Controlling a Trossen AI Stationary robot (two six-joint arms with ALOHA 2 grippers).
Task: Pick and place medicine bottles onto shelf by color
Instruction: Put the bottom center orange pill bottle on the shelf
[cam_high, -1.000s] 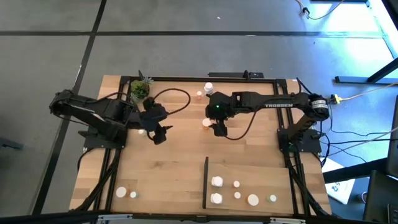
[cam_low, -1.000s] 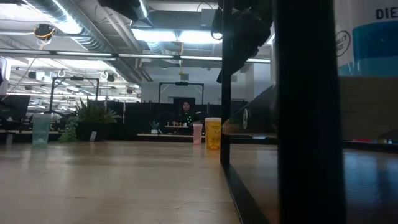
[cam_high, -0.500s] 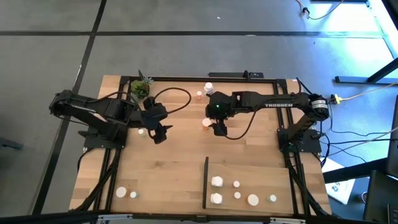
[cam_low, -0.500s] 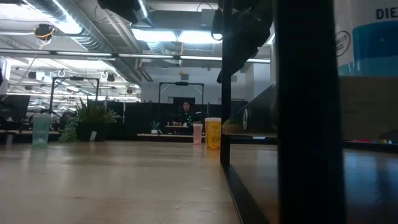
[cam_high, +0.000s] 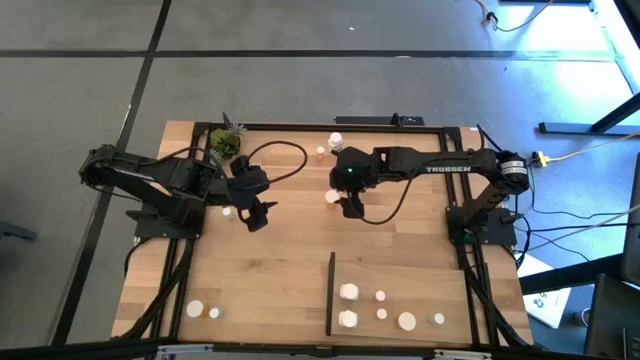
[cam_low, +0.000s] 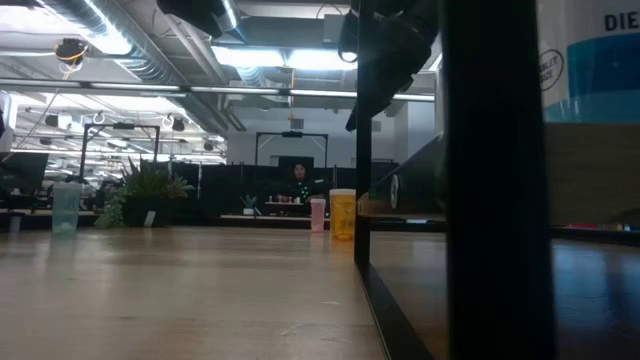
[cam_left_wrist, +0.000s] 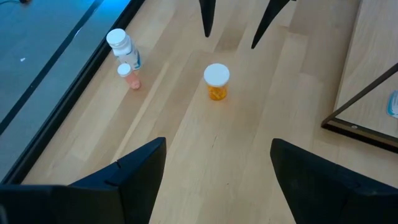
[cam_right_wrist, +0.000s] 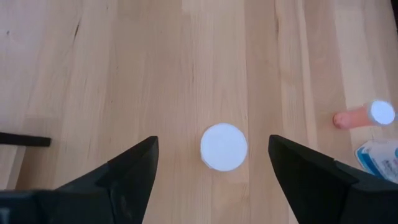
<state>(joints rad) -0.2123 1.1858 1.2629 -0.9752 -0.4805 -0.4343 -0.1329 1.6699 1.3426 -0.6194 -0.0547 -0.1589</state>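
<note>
An orange medicine bottle with a white cap (cam_high: 331, 197) stands upright on the tabletop near the middle; it also shows in the left wrist view (cam_left_wrist: 216, 81) and from above in the right wrist view (cam_right_wrist: 224, 147). My right gripper (cam_high: 348, 205) is open and hovers just beside and above this bottle, fingers pointing down, touching nothing. My left gripper (cam_high: 256, 213) is open and empty, left of centre, facing the bottle. The shelf (cam_high: 376, 299) lies at the near right with its black upright strip (cam_high: 330, 293) and carries several white bottles (cam_high: 348, 292).
A small pink bottle (cam_high: 320, 152) and a white bottle (cam_high: 336, 142) stand at the far edge. A tiny bottle (cam_high: 228, 212) stands beside my left gripper. Two white bottles (cam_high: 195, 309) stand at the near left. A potted plant (cam_high: 225, 143) stands at the far left.
My right gripper has not moved. The bottle has stayed where it was.
</note>
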